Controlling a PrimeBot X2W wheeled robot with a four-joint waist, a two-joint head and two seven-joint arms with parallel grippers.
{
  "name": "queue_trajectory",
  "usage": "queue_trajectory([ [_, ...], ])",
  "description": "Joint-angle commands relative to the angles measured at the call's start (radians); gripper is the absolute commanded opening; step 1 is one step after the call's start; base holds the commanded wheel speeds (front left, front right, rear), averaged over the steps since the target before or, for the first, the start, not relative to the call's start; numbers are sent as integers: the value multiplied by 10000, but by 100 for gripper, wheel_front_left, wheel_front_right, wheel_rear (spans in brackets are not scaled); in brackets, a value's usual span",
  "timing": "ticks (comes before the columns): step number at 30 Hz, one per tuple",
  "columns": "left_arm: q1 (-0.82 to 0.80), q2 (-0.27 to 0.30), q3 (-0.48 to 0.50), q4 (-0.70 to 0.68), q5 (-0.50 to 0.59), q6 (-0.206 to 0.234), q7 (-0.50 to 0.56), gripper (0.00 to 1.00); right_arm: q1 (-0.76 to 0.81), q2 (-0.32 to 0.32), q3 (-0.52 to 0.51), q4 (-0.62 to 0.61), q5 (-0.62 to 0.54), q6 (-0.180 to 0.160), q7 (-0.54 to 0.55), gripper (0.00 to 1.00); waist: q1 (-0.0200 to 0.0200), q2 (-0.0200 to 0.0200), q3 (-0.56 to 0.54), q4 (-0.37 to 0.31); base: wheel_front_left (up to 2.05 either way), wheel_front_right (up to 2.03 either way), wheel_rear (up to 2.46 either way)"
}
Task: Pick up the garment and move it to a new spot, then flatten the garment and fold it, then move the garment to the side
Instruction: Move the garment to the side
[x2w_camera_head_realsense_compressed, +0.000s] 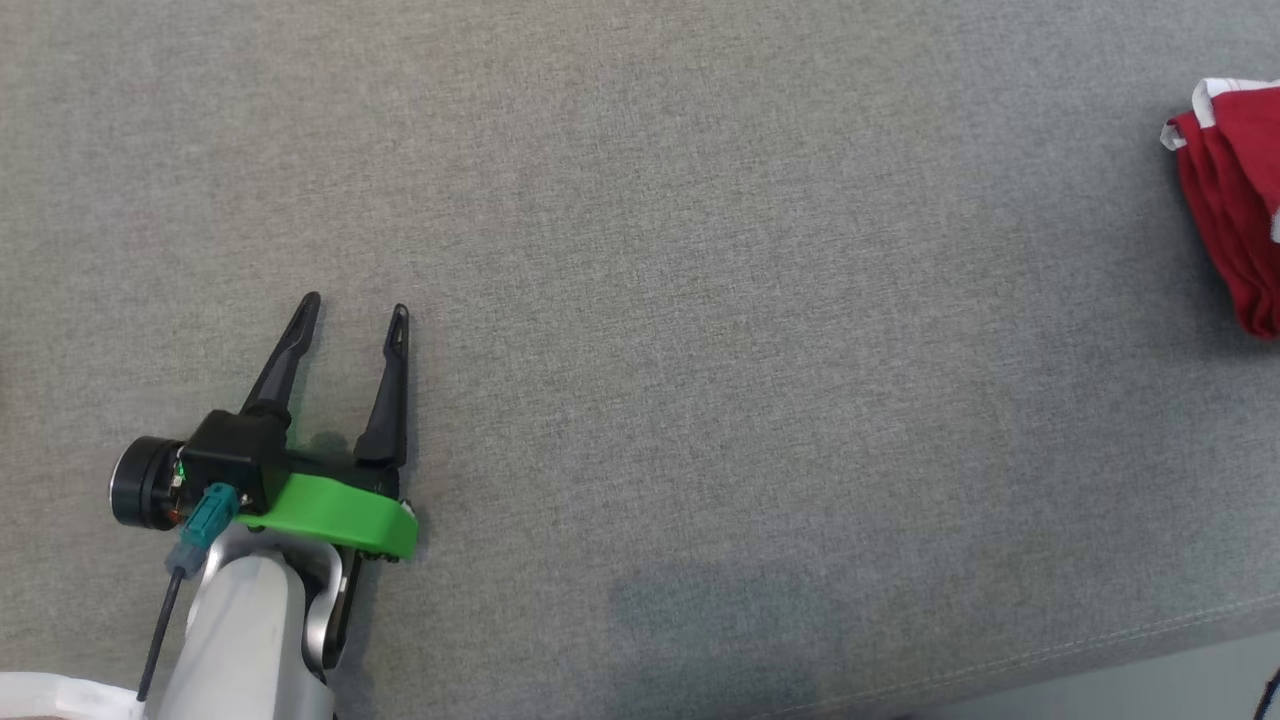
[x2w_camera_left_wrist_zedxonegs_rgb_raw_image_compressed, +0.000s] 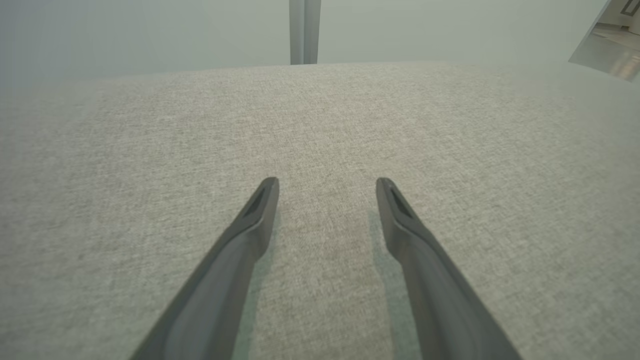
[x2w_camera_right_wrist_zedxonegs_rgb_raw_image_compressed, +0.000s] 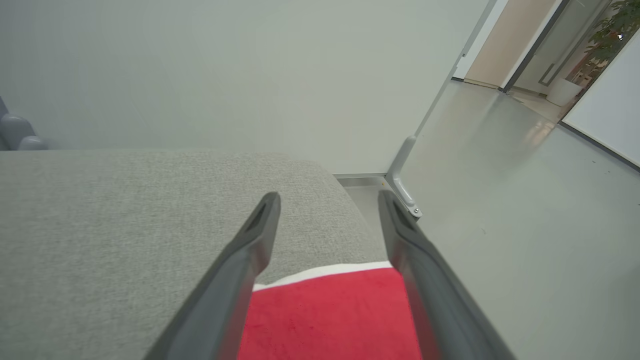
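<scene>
Head view: you are seeing the left gripper (x2w_camera_head_realsense_compressed: 356, 304) hovering over the grey cushion (x2w_camera_head_realsense_compressed: 700, 300), its fingers standing wide apart and gripping nothing. The red garment (x2w_camera_head_realsense_compressed: 1235, 200) with white trim is lying at the cushion's right edge, well apart from it.

Left wrist view: both fingers are standing apart above bare fabric.

Right wrist view: the right gripper (x2w_camera_right_wrist_zedxonegs_rgb_raw_image_compressed: 329, 195) is standing open. The garment is lying beneath its fingers, unclamped. Contact cannot be told.
</scene>
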Motion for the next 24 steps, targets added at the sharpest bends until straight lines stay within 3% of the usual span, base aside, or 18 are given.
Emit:
queue_trajectory([
  [1, 99, -68, 160, 64, 60, 34, 14, 100, 354, 295, 138, -616, 35, -16, -29, 100, 0, -1, -341, 36, 0, 0, 0],
  [5, 279, -312, 404, 164, 64, 33, 12, 100, 1262, 1340, 561, -2337, 499, -13, -29, 100, 0, -1, -915, 184, 0, 0, 0],
  [10, 548, -552, 722, 424, -17, 32, 9, 100, 2646, 2074, 1608, -3586, 983, -14, -29, 100, 0, -1, -1610, 446, 0, 0, 0],
  [24, 1595, -801, 1371, 909, -138, 61, 9, 100, 5959, 2981, 3154, -4558, 2028, -13, -29, 100, 0, -1, -3491, 1214, 0, 0, 0],
])
